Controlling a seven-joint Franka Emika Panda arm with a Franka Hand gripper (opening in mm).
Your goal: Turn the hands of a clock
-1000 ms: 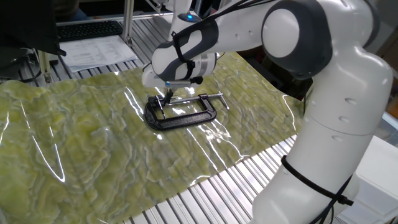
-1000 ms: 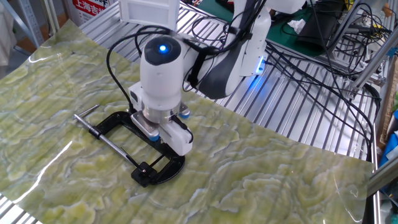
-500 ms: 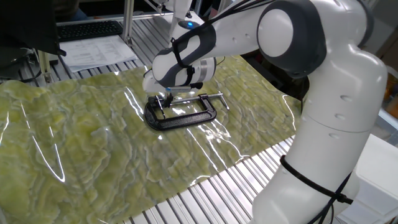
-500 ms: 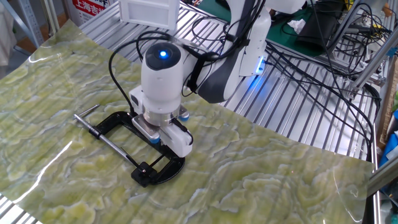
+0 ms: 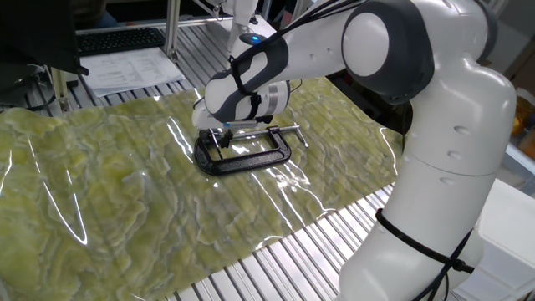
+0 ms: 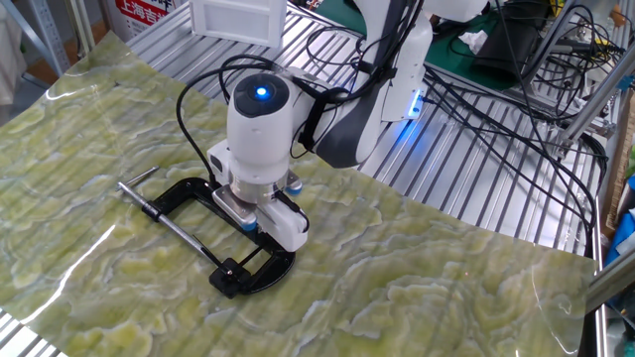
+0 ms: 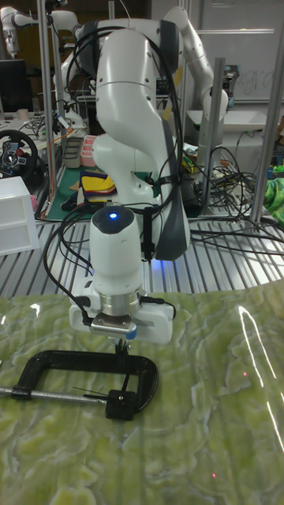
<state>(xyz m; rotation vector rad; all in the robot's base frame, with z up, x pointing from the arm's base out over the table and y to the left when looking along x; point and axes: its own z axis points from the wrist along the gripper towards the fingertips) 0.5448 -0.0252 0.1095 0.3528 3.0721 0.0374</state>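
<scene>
A black C-clamp (image 5: pixel 243 155) lies flat on the green marbled cloth (image 5: pixel 109 192); it also shows in the other fixed view (image 6: pixel 179 213) and the tall view (image 7: pixel 75 367). At its jaw sits the clock (image 7: pixel 120 405), a small black piece with thin hands (image 7: pixel 91 390) pointing left. My gripper (image 7: pixel 123 347) hangs straight down just above the clamp's frame, close to the jaw. Its fingers look pressed together into one narrow stem, with nothing seen between them. In the other views the white hand and the clock both show plainly.
The clamp's screw and cross handle (image 6: pixel 139 193) stick out over the cloth. Ribbed metal table (image 5: pixel 276 267) shows past the cloth's edge. A keyboard and papers (image 5: pixel 125 63) lie at the back. Cables (image 6: pixel 476 109) trail behind the arm.
The hand has sunk a little toward the clamp and shifted slightly; the clamp has not moved.
</scene>
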